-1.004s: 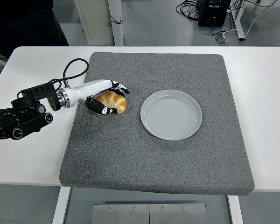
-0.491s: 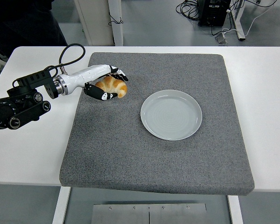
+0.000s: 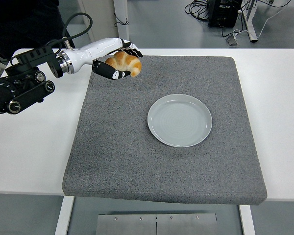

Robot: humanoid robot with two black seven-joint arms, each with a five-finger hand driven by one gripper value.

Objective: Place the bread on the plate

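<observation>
The left hand [image 3: 116, 61] is closed around the bread roll [image 3: 124, 62], fingers curled over its far side and thumb beneath, so the roll hangs clear of the grey mat [image 3: 161, 161] rather than resting on it. That lifted hold makes sense for carrying: the roll can travel over the mat without dragging on the felt. It sits at about 11 o'clock from the plate [image 3: 180, 120], well apart from it, above the mat's far left corner. The roll's long axis runs roughly from 10 o'clock to 4 o'clock, its free, browner end pointing toward the plate. The plate lies flat near the mat's middle on the white desk [image 3: 29, 156], bare and ready to receive it. The right hand is out of view.
</observation>
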